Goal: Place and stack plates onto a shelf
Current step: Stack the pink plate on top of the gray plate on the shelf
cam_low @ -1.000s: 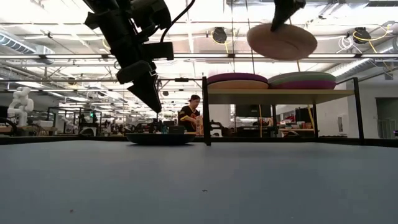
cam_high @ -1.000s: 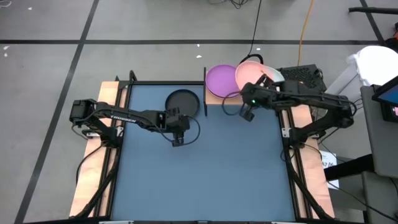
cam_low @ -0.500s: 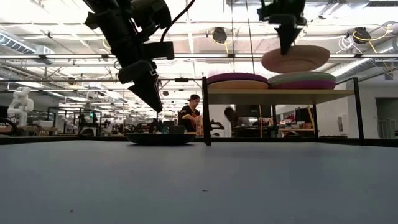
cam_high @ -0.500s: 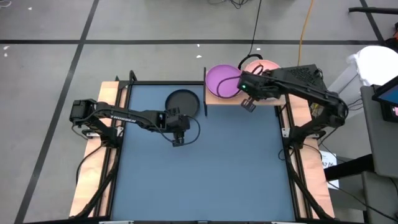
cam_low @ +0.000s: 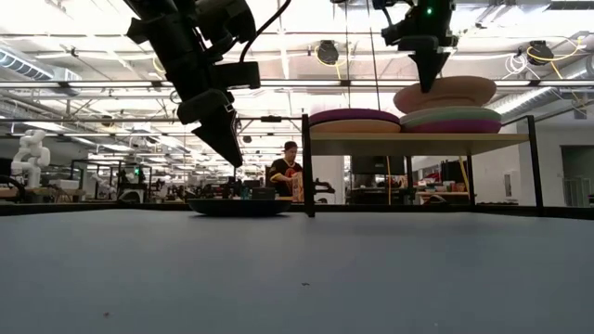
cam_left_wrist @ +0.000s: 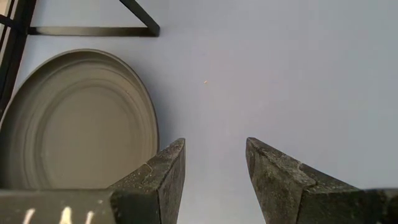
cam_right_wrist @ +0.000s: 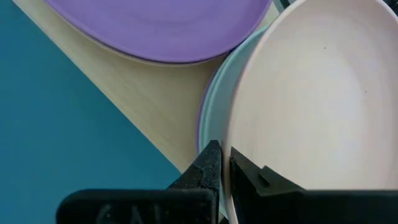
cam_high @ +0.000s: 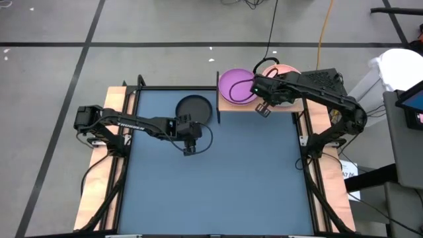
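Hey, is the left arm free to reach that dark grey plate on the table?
Probably yes. The left hand hangs open right beside the dark grey plate, with only bare blue table between them and nothing on the plate.

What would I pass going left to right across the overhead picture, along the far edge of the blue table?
Dark grey plate → purple plate → right gripper → pink plate.

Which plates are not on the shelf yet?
The dark grey plate and the pink plate. The grey one lies alone on the blue table beside the left gripper, while the right gripper holds the pink one over the shelf.
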`<move>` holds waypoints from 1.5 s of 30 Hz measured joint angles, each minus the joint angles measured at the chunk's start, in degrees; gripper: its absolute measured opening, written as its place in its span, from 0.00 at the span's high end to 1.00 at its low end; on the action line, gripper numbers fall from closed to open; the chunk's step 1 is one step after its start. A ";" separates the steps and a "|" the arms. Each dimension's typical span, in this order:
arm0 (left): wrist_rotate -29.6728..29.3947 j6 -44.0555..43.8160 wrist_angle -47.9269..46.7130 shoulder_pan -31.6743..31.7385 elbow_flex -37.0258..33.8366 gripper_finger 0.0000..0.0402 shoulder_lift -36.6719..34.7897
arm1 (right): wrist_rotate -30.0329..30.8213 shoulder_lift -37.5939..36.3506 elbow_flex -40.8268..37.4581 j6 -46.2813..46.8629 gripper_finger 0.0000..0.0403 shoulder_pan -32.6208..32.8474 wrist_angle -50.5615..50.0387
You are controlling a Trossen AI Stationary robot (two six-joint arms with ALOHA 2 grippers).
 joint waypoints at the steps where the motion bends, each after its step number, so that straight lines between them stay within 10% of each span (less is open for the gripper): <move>1: 0.00 -0.04 0.00 0.00 0.00 0.56 0.00 | 0.00 -0.02 -0.47 0.00 0.99 0.00 0.35; 45: 0.00 -0.93 0.02 -0.01 0.00 0.56 0.00 | 0.07 -0.07 -8.12 1.31 0.99 -1.36 5.05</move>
